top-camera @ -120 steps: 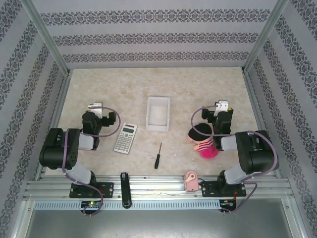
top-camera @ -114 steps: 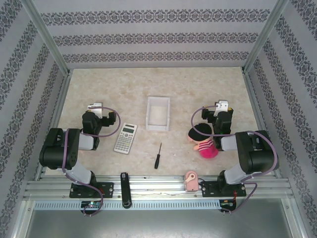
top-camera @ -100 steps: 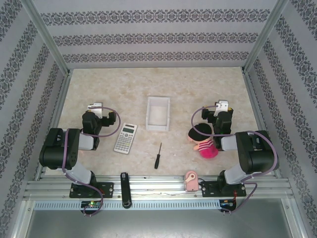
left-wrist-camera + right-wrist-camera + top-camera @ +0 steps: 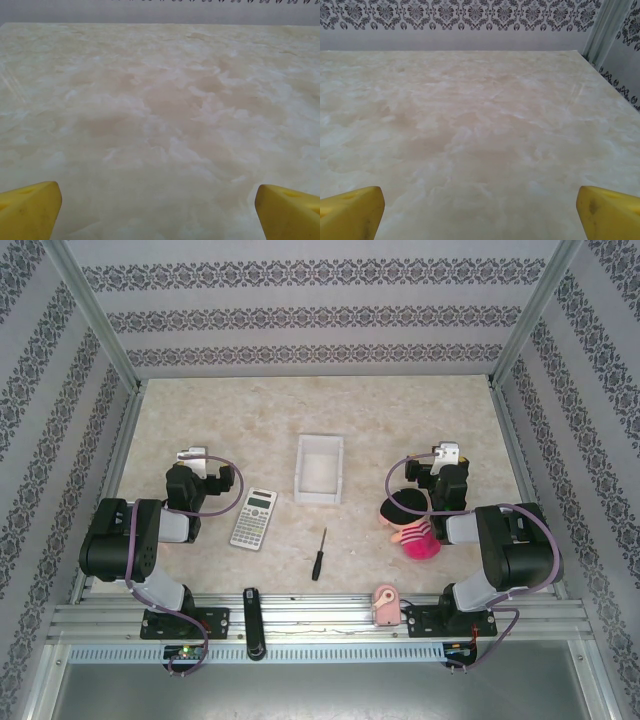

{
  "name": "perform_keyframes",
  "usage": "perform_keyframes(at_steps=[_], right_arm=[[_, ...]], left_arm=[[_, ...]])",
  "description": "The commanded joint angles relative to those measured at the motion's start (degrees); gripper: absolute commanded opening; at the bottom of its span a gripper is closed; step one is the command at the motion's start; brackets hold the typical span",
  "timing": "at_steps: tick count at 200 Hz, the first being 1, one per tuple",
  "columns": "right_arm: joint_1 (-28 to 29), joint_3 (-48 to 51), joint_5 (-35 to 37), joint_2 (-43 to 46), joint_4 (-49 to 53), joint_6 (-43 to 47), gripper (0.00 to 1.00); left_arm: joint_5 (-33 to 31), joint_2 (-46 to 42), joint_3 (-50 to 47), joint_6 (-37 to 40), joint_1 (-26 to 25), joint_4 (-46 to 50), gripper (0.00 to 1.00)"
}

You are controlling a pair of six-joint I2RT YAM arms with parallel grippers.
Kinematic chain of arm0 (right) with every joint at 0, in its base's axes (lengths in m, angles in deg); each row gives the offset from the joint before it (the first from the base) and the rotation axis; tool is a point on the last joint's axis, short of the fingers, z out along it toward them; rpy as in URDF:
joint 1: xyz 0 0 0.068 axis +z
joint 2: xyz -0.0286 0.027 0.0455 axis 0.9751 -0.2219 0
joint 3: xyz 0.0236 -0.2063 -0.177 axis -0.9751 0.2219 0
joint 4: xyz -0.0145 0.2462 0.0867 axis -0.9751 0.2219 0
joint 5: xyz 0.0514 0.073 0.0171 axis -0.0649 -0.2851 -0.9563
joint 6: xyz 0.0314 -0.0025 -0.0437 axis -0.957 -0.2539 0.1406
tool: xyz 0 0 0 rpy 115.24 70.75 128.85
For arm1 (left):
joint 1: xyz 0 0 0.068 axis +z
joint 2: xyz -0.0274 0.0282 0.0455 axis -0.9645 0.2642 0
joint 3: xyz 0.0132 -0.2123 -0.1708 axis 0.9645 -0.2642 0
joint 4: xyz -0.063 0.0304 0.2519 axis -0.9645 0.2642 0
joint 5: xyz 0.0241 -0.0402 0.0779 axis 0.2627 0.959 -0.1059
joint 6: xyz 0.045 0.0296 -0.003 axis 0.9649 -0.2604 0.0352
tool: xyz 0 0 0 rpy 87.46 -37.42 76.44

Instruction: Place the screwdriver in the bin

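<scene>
Left pincer (image 4: 158, 209) and right pincer (image 4: 480, 210) gape wide, empty. The screwdriver (image 4: 318, 554) lies by the middle of the table (image 4: 400, 420)'s near edge, with the bin (image 4: 319, 498) beyond it toward the centre. Best approach, probably: descend square across the black handle.

The picture edges crop my left claw (image 4: 158, 195) and right claw (image 4: 480, 195). I can't make out the tip of the screwdriver (image 4: 318, 554).

This was a robot lab test cell, not a home: a marble-look table (image 4: 400, 420) boxed by damask-papered panels (image 4: 320, 315) on 3 sides; aluminium posts (image 4: 93, 315) rose at its far corners; a left arm (image 4: 130, 540) and right arm (image 4: 510, 545) were bolted to a slotted rail (image 4: 320, 612) along its near edge.
</scene>
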Motion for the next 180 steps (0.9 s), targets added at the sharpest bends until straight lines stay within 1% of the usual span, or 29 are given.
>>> perform_keyframes(at_steps=[1, 143, 159, 165, 180], right_arm=[[-0.2, 0.0, -1.4, -0.1, -0.4, 0.2, 0.98], [-0.3, 0.0, -1.6, -0.2, -0.2, 0.1, 0.98], [-1.1, 0.0, -1.6, 0.0, 0.4, -0.9, 0.98], [-1.1, -1.4, -1.4, -0.3, 0.6, -0.9, 0.98], [-1.1, -1.4, -1.4, -0.1, 0.4, -0.9, 0.98]], left_arm=[[0.9, -0.8, 0.8, 1.1, 0.5, 1.0, 0.99], [1.0, -0.8, 0.8, 1.1, 0.5, 1.0, 0.99], [0.9, -0.8, 0.8, 1.1, 0.5, 1.0, 0.99], [0.9, -0.8, 0.8, 1.1, 0.5, 1.0, 0.99], [0.9, -0.8, 0.8, 1.1, 0.5, 1.0, 0.99]])
